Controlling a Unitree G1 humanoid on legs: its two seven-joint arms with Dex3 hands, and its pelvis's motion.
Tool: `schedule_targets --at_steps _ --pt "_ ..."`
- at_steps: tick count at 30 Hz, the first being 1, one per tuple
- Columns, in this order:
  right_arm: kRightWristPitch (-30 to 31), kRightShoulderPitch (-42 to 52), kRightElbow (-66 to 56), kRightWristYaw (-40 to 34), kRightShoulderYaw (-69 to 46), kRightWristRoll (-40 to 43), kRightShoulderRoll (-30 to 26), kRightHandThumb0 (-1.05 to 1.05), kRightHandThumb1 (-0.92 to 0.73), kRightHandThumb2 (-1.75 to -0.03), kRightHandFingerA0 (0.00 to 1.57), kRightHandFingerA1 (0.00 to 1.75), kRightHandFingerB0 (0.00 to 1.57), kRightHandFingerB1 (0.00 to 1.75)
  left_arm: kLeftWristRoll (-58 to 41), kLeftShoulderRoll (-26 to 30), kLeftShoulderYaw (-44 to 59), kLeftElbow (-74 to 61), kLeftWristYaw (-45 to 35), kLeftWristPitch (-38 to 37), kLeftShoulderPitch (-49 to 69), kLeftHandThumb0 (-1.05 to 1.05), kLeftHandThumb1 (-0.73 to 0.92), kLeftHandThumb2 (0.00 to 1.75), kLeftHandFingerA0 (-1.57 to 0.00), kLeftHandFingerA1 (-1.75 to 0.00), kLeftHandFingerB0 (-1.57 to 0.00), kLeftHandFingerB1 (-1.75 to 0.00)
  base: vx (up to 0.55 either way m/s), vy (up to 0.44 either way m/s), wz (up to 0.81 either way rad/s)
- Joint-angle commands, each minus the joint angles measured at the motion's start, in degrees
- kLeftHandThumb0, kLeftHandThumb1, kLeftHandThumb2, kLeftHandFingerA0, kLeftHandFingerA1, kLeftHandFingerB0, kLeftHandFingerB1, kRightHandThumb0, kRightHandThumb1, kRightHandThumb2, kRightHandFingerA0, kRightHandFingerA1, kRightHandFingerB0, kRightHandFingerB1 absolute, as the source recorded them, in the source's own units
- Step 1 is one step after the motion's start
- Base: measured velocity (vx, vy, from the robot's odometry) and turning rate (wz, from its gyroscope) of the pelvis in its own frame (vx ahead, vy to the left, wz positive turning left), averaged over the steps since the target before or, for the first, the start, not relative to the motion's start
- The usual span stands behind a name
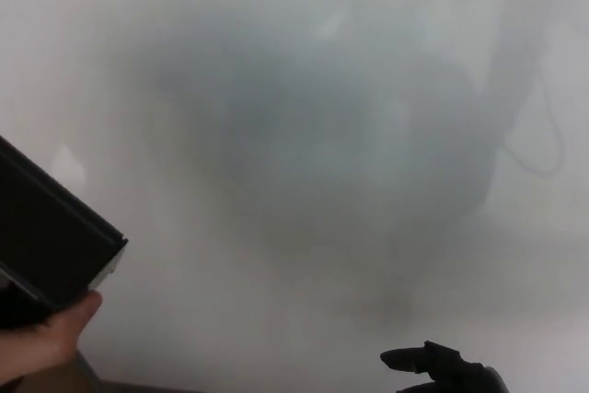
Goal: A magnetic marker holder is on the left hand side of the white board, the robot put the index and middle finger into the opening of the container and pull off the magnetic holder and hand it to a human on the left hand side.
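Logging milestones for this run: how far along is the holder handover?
Done: the black marker holder is off the whiteboard, at the left edge of the view. In hand: a person's hand grips it from below; the robot's left hand does not show. Left: can't tell whether the robot has released it. The right hand idles low, holding nothing.

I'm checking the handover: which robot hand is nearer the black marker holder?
Cannot say left: the left hand is not visible. The marker holder sits at the left edge, a person's hand under it; the right hand is far across, bottom right.
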Motion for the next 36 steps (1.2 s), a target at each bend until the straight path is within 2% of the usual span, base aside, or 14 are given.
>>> schedule_targets --at_steps 1,16,19,20,26,27,28,29,30,32,33,34,35,36 --pt "0.68 0.9 0.36 -3.88 0.73 -2.3 -2.02 -0.48 -0.68 -0.6 0.84 0.54 0.7 0.48 -9.45 1.96 -1.57 -3.03 -2.56 0.97 3.89 -1.05 0.57 0.96 -0.18 -0.38 -0.07 -0.27 0.0 0.0 0.0" --pt "2.14 -0.1 1.02 -4.73 2.97 -4.03 -1.7 -0.47 -0.68 -0.61 0.84 0.54 0.69 0.48 -8.62 4.6 -5.39 0.12 -6.38 -2.29 7.47 -1.05 0.54 0.91 -0.21 -0.38 -0.06 -0.34 0.0 0.0 0.0" --pt "2.12 0.05 1.27 -5.3 4.04 -4.63 -0.93 -0.47 -0.68 -0.61 0.86 0.54 0.7 0.48 -7.43 5.49 -4.94 2.36 -8.83 -3.09 9.22 -1.03 0.55 0.89 -0.26 -0.4 -0.08 -0.36 0.0 0.0 0.0" --pt "2.3 0.14 1.3 -5.65 4.37 -4.82 -0.79 -0.47 -0.68 -0.61 0.85 0.53 0.7 0.47 -6.69 6.17 -5.24 3.98 -9.77 -2.94 9.53 -0.93 0.44 0.87 -0.25 -0.41 -0.1 -0.43 0.0 0.0 0.0" --pt "1.68 0.22 1.56 -6.79 5.29 -5.22 -1.05 -0.46 -0.68 -0.61 0.85 0.53 0.7 0.48 -2.53 9.38 -8.09 10.78 -12.26 -2.85 10.46 -0.84 0.4 0.8 -0.2 -0.42 -0.11 -0.45 0.0 0.0 0.0" --pt "1.46 0.3 1.52 -6.93 5.42 -5.3 -1.24 -0.46 -0.68 -0.61 0.85 0.53 0.7 0.48 -0.84 10.11 -8.88 12.17 -12.65 -3.3 10.57 -0.84 0.4 0.8 -0.2 -0.42 -0.11 -0.45 0.0 0.0 0.0" --pt "1.69 0.27 1.45 -7.11 5.54 -5.38 -1.26 -0.47 -0.67 -0.6 0.85 0.53 0.7 0.48 2.29 11.46 -10.15 12.85 -11.21 -4.1 10.96 -0.71 0.42 0.54 -0.31 -0.35 -0.2 -0.38 0.0 0.0 0.0" --pt "1.9 0.24 1.4 -7.22 5.6 -5.43 -1.24 -0.47 -0.67 -0.6 0.85 0.53 0.7 0.48 4.38 12.37 -11.0 13.16 -10.08 -4.64 11.24 -0.71 0.42 0.54 -0.31 -0.35 -0.2 -0.38 0.0 0.0 0.0" --pt "2.06 0.14 1.39 -7.33 5.68 -5.45 -1.22 -0.46 -0.67 -0.6 0.85 0.53 0.7 0.48 10.27 14.5 -13.19 12.82 -8.47 -7.46 11.96 -0.61 0.38 0.7 -0.21 -0.41 -0.17 -0.41 0.0 0.0 0.0" --pt "2.0 0.06 1.44 -7.33 5.71 -5.41 -1.21 -0.46 -0.67 -0.6 0.85 0.53 0.7 0.48 14.98 16.09 -14.98 12.03 -7.86 -10.44 12.53 -0.61 0.38 0.7 -0.21 -0.41 -0.17 -0.41 0.0 0.0 0.0" --pt "1.78 0.15 1.45 -7.32 5.56 -5.15 -1.06 -0.45 -0.66 -0.6 0.86 0.53 0.71 0.48 22.6 16.44 -17.35 9.03 -5.04 -16.27 13.82 -0.59 0.41 0.7 -0.19 -0.42 -0.15 -0.4 0.0 0.0 0.0" --pt "1.77 0.09 1.5 -7.43 5.59 -5.2 -1.04 -0.45 -0.67 -0.6 0.85 0.53 0.7 0.48 28.69 16.04 -19.02 8.28 -2.62 -21.5 14.29 -0.64 0.51 0.81 -0.21 -0.47 -0.16 -0.4 0.0 0.0 0.0" --pt "1.81 0.0 1.57 -7.57 5.66 -5.31 -1.05 -0.45 -0.67 -0.6 0.85 0.53 0.7 0.48 34.9 15.57 -20.77 7.97 -0.11 -27.08 14.65 -0.64 0.51 0.81 -0.21 -0.47 -0.16 -0.4 0.0 0.0 0.0" --pt "1.7 0.09 1.67 -7.64 5.68 -5.33 -1.0 -0.45 -0.67 -0.6 0.85 0.53 0.7 0.48 41.55 15.35 -22.39 8.85 3.1 -32.66 14.97 -0.73 0.56 0.89 -0.32 -0.51 -0.18 -0.41 0.0 0.0 0.0"
